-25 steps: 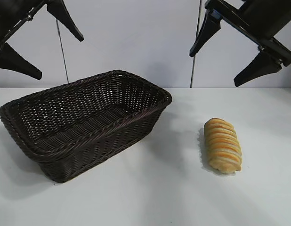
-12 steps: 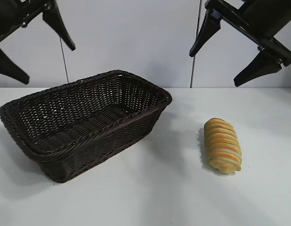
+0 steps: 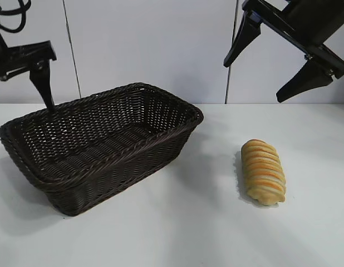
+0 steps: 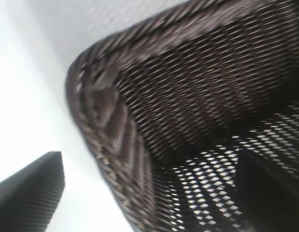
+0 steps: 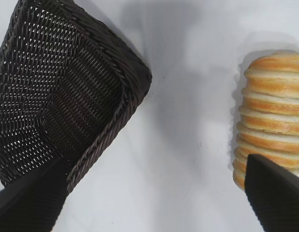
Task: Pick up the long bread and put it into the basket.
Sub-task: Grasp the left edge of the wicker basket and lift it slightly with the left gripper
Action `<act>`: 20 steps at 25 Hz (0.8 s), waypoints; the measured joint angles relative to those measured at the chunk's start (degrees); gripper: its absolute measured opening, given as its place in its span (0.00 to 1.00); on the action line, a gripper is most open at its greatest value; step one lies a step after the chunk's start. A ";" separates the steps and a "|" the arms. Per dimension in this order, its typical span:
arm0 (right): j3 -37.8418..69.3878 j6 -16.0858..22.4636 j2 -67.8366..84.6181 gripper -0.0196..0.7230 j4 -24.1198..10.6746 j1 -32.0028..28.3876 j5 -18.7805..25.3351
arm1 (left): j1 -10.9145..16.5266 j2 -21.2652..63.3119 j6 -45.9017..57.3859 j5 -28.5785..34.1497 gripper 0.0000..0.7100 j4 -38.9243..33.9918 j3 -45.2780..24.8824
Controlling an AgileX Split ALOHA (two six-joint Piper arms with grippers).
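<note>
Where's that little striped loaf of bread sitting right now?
In the exterior view the long bread lies on the white table, right of the basket and apart from it, below the open right gripper.

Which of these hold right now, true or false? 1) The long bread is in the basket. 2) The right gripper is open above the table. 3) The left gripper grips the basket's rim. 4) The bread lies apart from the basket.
1) False: the long bread lies on the table, outside the basket.
2) True: the right gripper hangs open, up above the bread.
3) False: the left gripper is open at the basket's far left corner, gripping nothing.
4) True: bare table shows between them.
</note>
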State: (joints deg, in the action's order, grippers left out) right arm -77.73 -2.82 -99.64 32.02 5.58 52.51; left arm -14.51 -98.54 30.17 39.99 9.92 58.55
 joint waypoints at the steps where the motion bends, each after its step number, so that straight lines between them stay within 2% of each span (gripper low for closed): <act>1: 0.00 0.00 0.00 0.96 0.00 0.00 0.00 | 0.00 -1.03 -0.48 -0.94 0.97 1.11 -0.06; 5: 0.00 0.00 0.00 0.96 0.00 0.00 0.00 | 0.00 -4.42 -2.67 -3.95 0.97 5.75 -0.11; 8: 0.00 0.00 0.00 0.96 0.00 0.00 0.00 | 0.00 -5.85 -3.32 -4.21 0.96 6.54 -0.11; 10: 0.00 0.00 0.00 0.96 0.00 0.00 -0.05 | 0.00 -5.91 -3.32 -4.38 0.91 6.60 -0.11; 12: 0.00 0.00 0.00 0.96 0.00 0.00 -0.09 | 0.00 -5.98 -3.32 -4.44 0.75 6.60 -0.11; 17: 0.00 0.00 0.00 0.96 0.00 0.00 -0.16 | 1.76 -5.98 -3.32 -4.02 0.22 7.16 -0.11; 18: 0.00 0.00 0.00 0.96 0.00 0.00 -0.16 | 2.31 -5.98 -3.04 -4.35 0.16 7.74 -0.11; 20: 0.00 0.00 0.00 0.96 0.00 0.00 -0.16 | 3.24 -5.60 -4.31 -4.10 0.14 8.08 -0.05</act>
State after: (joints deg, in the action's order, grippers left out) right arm -77.73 -2.82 -99.64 32.02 5.58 52.34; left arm -11.27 -104.14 25.87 35.89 18.00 58.50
